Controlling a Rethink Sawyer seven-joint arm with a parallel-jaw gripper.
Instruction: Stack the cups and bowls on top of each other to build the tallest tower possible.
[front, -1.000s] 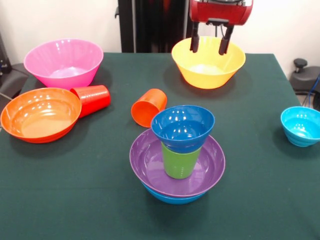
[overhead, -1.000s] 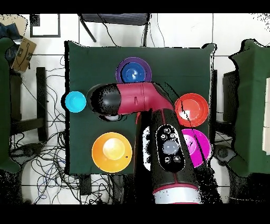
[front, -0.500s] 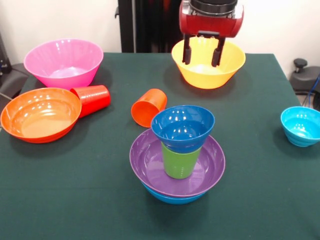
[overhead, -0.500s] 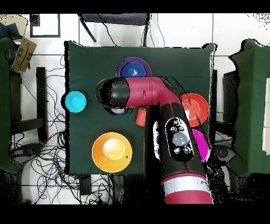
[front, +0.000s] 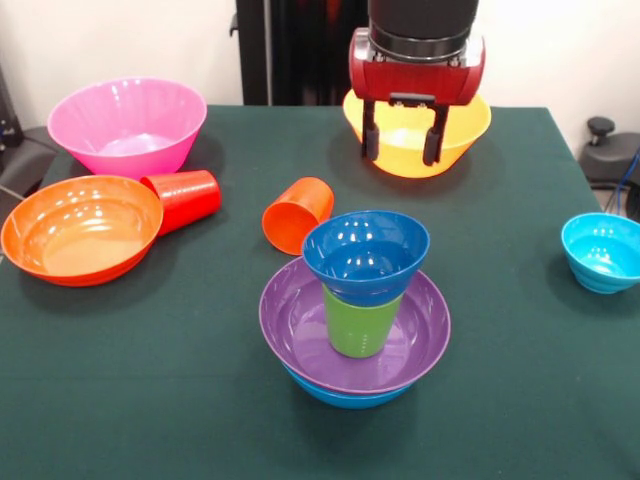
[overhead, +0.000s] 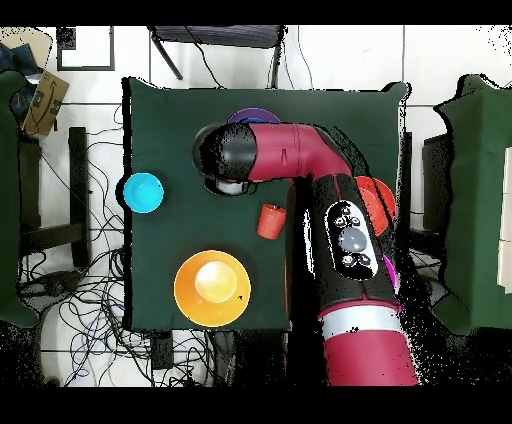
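the end effector (front: 403, 145) hangs empty, fingers spread wide, above the desk (front: 520, 400) in front of the yellow bowl (front: 465, 125). the tower (front: 357, 305) lies nearer the camera, almost straight ahead of it: blue bowl (front: 340, 395) at the bottom, purple bowl (front: 290, 330) in it, green cup (front: 358, 325) upright inside, small dark blue bowl (front: 365, 255) seated on the cup, empty. further back, the orange cup (front: 297, 213) lies on its side, mouth towards the camera.
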